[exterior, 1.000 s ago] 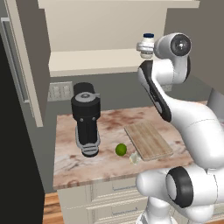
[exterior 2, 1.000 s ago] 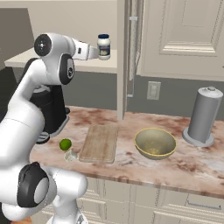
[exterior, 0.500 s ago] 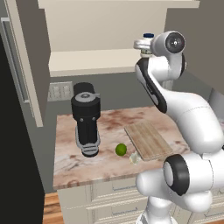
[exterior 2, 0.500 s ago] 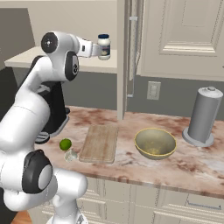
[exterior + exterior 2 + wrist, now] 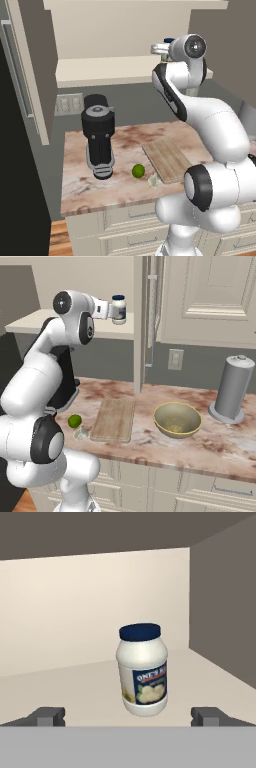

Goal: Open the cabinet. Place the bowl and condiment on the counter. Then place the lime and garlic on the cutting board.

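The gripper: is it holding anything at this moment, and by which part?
Nothing is held. The gripper is open, its fingertips standing wide apart on either side of the condiment, which stands upright on the cabinet shelf, untouched.

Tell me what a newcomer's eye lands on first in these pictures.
First, the white arm reaching up into the open cabinet, its open pincer aimed at the white jar with a dark blue lid standing upright on the shelf. Below, on the marble counter, the olive-yellow bowl sits right of the wooden cutting board, with the bright green lime left of the board.
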Controlling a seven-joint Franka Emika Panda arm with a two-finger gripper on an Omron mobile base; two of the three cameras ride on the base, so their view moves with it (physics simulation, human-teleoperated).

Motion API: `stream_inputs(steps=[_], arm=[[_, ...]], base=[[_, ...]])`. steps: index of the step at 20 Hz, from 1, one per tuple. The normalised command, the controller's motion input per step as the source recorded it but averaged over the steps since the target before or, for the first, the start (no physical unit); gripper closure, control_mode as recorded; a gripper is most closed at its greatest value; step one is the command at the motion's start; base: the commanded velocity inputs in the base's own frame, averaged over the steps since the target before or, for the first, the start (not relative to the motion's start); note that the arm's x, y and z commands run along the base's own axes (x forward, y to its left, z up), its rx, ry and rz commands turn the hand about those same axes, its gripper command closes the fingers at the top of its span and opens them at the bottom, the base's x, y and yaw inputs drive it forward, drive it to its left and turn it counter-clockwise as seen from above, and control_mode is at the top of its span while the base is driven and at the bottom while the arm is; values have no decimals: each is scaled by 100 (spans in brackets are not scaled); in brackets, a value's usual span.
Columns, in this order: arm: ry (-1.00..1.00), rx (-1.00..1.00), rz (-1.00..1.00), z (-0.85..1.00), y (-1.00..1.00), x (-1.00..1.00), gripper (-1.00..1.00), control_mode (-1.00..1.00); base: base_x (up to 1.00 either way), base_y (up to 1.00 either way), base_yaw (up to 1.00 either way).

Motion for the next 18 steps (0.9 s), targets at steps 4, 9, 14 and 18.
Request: stream_inputs(steps=[4, 9, 14, 18], arm=[[0, 0, 0, 0, -1, 24, -100, -100], [0, 0, 0, 0, -8, 16, -100, -100], [0, 0, 0, 0, -9, 13, -100, -100], [0, 0, 0, 0, -7, 16, -100, -100]], base=[[0, 0, 0], [0, 0, 0], [0, 0, 0], [0, 0, 0]])
